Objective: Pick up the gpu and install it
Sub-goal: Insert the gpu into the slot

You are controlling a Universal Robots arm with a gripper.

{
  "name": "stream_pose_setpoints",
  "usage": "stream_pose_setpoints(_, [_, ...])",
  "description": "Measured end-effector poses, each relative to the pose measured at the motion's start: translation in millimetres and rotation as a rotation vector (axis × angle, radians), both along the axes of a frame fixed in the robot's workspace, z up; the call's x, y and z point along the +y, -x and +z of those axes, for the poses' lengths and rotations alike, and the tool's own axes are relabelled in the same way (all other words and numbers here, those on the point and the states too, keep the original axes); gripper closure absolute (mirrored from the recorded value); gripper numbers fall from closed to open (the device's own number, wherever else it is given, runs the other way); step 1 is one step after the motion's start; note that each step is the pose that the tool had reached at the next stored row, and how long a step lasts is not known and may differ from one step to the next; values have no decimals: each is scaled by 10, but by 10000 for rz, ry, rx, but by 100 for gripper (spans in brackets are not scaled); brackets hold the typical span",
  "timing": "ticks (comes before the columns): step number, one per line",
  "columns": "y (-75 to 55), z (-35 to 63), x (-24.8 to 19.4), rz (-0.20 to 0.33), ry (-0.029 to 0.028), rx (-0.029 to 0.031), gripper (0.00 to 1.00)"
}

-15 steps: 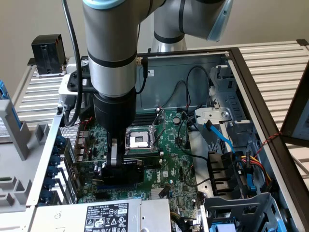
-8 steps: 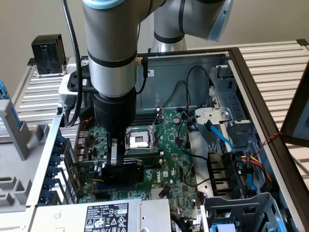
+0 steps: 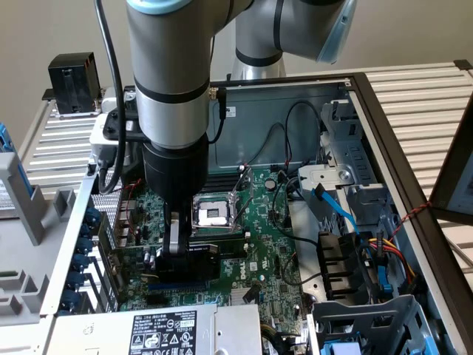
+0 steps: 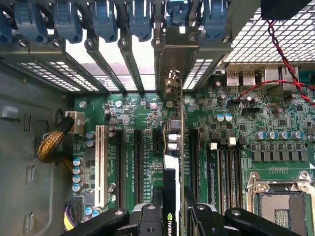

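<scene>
The gpu [image 4: 173, 135] stands on edge over the big green motherboard [image 4: 275, 128] inside the open computer case. Its thin green board runs along the dark expansion slots [image 4: 138, 162], and its silvery bracket [image 4: 170, 54] reaches the case's rear slot openings. My gripper [image 4: 172, 209] is shut on the card's near end, one black finger on each side of its dark cooler. In the exterior view the gripper [image 3: 177, 248] hangs straight down over the motherboard [image 3: 266, 244] beside the processor socket, and the gpu [image 3: 211, 255] shows as a dark slab low against the board.
The processor socket [image 3: 214, 214] lies just behind the card. Blue retention clips [image 4: 103, 19] line the rear slot wall. A red-and-black wire [image 4: 285, 54] crosses the board. The power supply [image 3: 162, 329] and a drive cage with cables [image 3: 355, 259] crowd the case's near side.
</scene>
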State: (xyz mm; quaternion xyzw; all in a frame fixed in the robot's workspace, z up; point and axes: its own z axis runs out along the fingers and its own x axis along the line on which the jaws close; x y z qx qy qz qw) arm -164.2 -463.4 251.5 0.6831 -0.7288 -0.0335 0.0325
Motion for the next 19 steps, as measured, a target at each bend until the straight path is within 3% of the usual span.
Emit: stream_pose_setpoints(19, [2, -1, 5, -32, -18, -2, 74])
